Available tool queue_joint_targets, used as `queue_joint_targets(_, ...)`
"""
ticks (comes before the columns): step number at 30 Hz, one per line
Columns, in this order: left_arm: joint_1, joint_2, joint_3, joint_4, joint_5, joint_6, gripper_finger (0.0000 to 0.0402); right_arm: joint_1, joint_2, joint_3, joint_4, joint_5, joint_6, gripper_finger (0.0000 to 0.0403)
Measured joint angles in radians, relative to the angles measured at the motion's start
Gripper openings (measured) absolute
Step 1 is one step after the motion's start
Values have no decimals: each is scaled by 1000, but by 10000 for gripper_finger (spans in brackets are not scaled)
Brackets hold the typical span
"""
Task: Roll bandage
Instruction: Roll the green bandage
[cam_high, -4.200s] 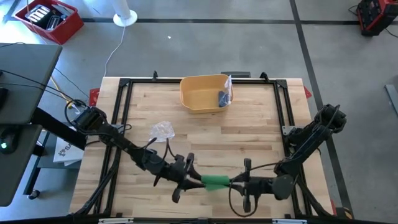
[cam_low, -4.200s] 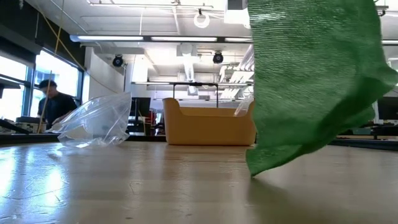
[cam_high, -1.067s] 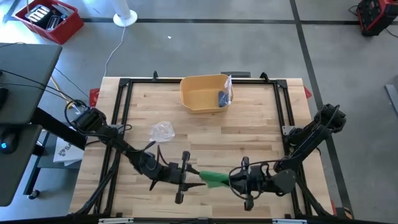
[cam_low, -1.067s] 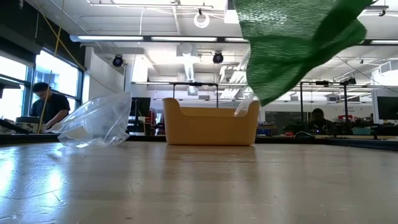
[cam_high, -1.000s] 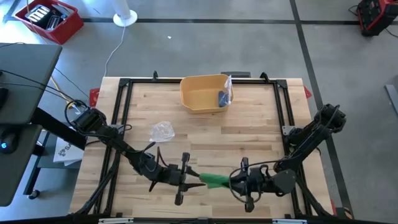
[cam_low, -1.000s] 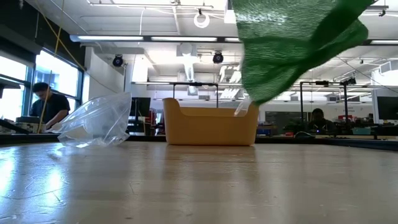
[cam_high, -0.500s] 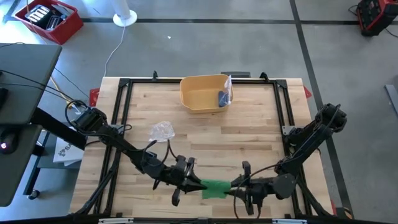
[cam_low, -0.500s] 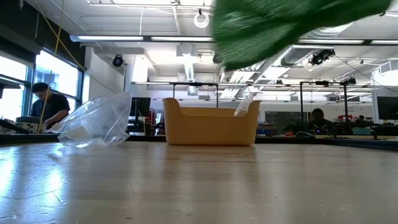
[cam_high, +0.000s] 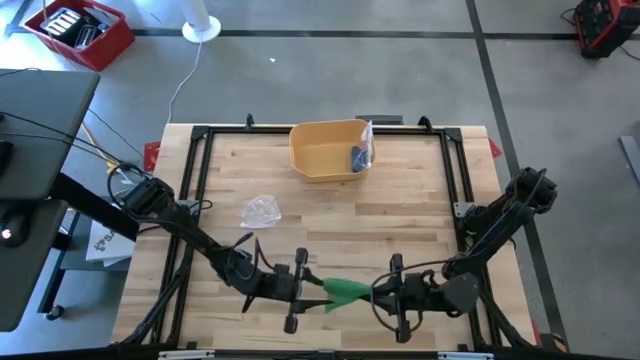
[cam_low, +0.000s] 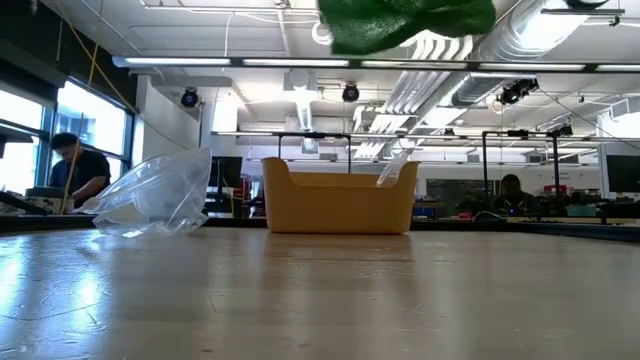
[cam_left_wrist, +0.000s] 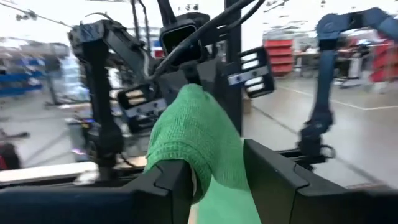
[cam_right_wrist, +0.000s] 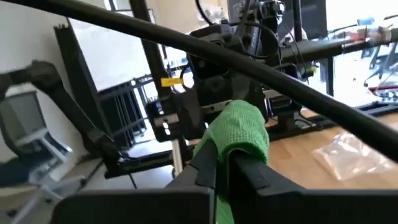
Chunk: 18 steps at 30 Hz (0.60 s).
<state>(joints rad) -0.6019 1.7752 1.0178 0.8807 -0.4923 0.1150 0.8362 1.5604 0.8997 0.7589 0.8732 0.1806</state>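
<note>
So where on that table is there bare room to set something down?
Bare wood lies right of the yellow bin and between it and the green bandage. The near edge is crowded: the left gripper and right gripper meet there.

Hidden or cut off, bandage roll station

Low view: green bandage cut by the top edge; neither gripper shows there. High view: blue item in the yellow bin too small to identify; clear plastic bag contents unreadable. Left wrist view: room behind bandage blurred. Right wrist view: right gripper pinches the cloth, its end hidden between the fingers.
</note>
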Motion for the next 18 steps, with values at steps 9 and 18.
queue_joint_targets(9,-12,-33,15,-70,36,-96,12,32,-3,5,-139,-57,-186,86)
queue_joint_targets(18,90,-64,12,-136,326,-673,14,45,1,61,-327,53,-671,93)
